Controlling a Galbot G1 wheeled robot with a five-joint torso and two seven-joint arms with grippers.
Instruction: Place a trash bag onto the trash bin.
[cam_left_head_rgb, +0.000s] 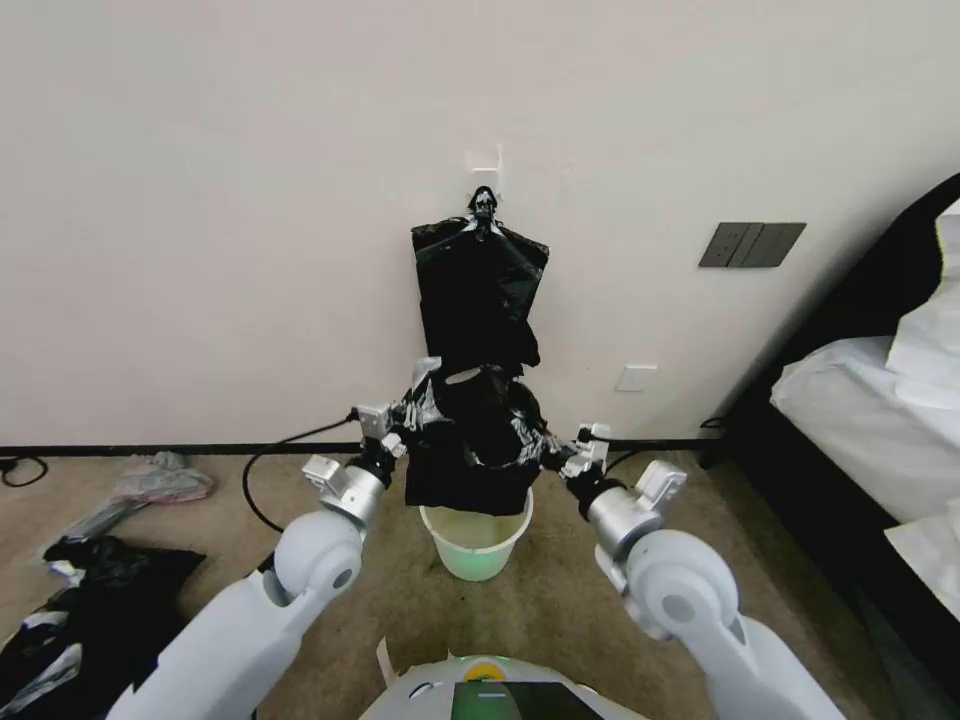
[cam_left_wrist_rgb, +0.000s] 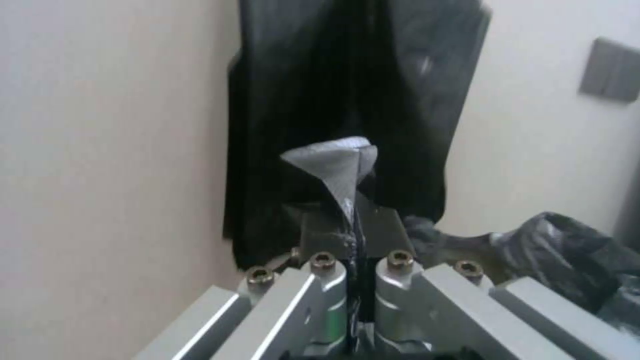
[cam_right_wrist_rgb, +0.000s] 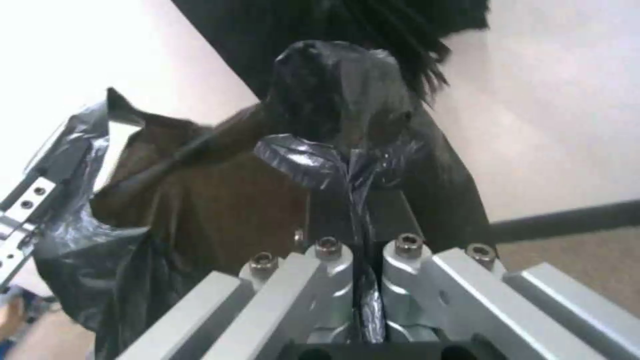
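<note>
A thin glossy black trash bag (cam_left_head_rgb: 475, 440) hangs stretched open between my two grippers, just above the cream-white trash bin (cam_left_head_rgb: 477, 541) on the carpet. My left gripper (cam_left_head_rgb: 418, 405) is shut on the bag's left edge; a grey fold of film (cam_left_wrist_rgb: 337, 162) sticks out past its fingers. At the bag's right edge my right gripper (cam_left_head_rgb: 553, 452) is shut on the film (cam_right_wrist_rgb: 313, 160). The bag's mouth (cam_right_wrist_rgb: 193, 200) gapes open between them. The bag's lower end covers the far side of the bin's rim.
A thicker bundle of black bags (cam_left_head_rgb: 478, 295) hangs from a wall hook right behind the held bag. A heap of black plastic (cam_left_head_rgb: 90, 600) lies on the floor at left, a bed (cam_left_head_rgb: 880, 420) stands at right, and a cable (cam_left_head_rgb: 270, 470) runs along the wall.
</note>
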